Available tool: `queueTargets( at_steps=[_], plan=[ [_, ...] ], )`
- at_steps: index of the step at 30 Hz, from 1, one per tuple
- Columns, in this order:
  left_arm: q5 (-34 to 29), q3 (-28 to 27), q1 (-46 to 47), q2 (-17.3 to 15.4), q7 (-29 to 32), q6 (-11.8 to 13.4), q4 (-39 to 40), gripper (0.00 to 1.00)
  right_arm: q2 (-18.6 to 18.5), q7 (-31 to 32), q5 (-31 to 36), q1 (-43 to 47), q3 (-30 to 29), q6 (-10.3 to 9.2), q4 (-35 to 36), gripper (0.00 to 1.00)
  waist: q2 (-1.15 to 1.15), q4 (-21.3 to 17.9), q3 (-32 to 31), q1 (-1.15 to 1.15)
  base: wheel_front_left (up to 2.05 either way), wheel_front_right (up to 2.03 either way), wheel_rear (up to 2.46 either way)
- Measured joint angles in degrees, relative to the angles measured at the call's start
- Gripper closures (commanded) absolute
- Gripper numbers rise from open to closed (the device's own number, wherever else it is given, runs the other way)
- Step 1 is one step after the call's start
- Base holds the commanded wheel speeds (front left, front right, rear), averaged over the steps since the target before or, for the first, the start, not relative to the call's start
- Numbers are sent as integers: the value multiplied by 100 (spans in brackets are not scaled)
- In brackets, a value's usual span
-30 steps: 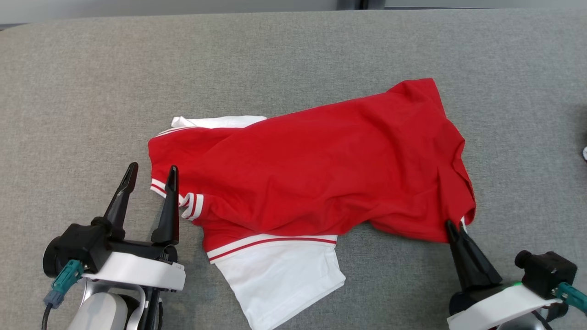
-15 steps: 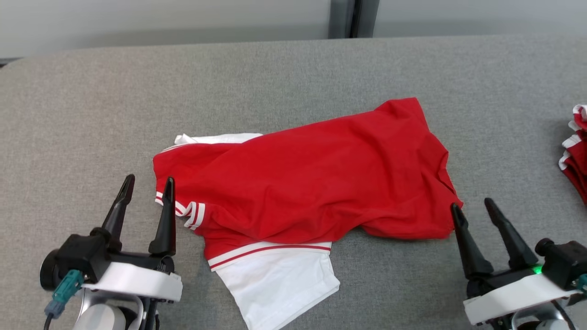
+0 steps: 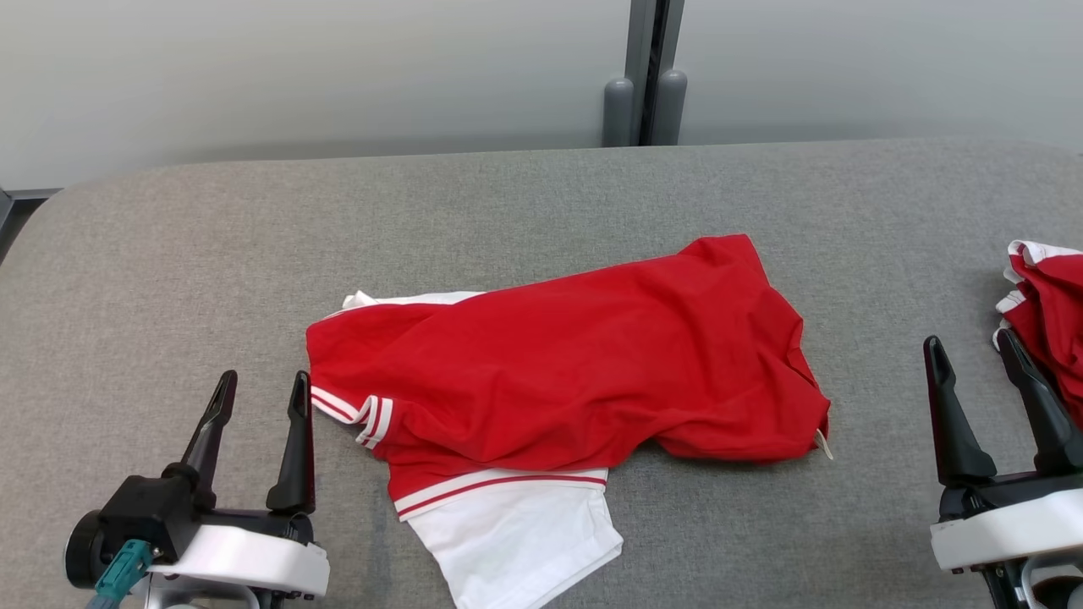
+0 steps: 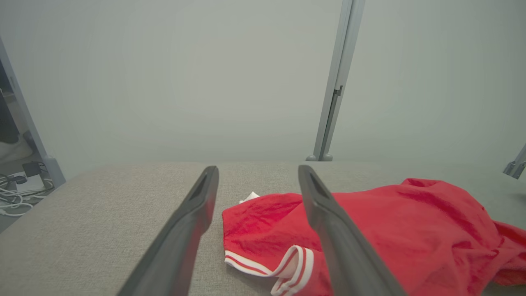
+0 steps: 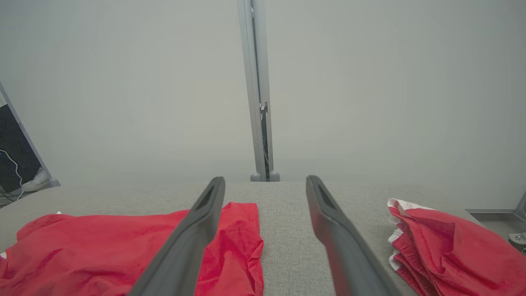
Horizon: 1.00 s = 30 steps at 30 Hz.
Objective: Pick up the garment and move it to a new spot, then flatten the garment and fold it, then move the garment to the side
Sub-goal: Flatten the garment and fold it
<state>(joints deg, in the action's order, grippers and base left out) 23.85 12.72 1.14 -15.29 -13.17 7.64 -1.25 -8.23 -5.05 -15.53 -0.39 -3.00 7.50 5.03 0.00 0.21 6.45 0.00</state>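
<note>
Head view: the garment [image 3: 575, 355], a red shirt with white-and-red striped trim, lies loosely bunched and wrinkled in the middle of the grey fabric surface [image 3: 169, 254]. A white panel juts out from under its near edge, and a small white corner shows at its far left. A striped sleeve cuff [image 3: 372, 419] sits at the near left of the shirt.

At the lower left is the left gripper [image 3: 263, 378], its 2 fingers [image 3: 296, 448] spread apart and holding nothing. The inner finger stands just beside the striped cuff without touching it. In the left wrist view the red cloth and cuff lie between and behind the 2 finger tips, low on the surface.

At the lower right is the right gripper [image 3: 969, 340], fingers likewise spread apart and empty, well apart from the shirt's right end. It stands between the shirt and a second red-and-white pile [image 3: 1049, 296] at the right edge of the surface. From above, the outer finger overlaps that pile; the right wrist view shows the pile lying off to the right of that finger, with bare surface between the 2 fingers.

Behind the surface runs a pale wall with a grey upright post [image 3: 645, 85].
</note>
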Motion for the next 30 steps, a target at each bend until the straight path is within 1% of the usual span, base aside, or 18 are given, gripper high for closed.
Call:
queueTargets(
  at_steps=[8,24,27,30],
  plan=[
    [-1,7,-70,-38,55,49,115,0,79,101,58,97,-31,0,147,0,0,50,-23,0,0,0,0],
    [-7,86,31,-59,54,78,177,0,67,149,63,94,-34,0,149,0,0,114,106,0,0,0,0],
    [-7,105,36,-58,49,81,186,0,51,154,52,93,-58,0,116,0,0,150,128,0,0,0,0],
    [-8,132,63,-51,42,80,203,0,32,201,-8,96,-188,-1,-73,0,0,206,174,0,0,0,0]
  ],
)
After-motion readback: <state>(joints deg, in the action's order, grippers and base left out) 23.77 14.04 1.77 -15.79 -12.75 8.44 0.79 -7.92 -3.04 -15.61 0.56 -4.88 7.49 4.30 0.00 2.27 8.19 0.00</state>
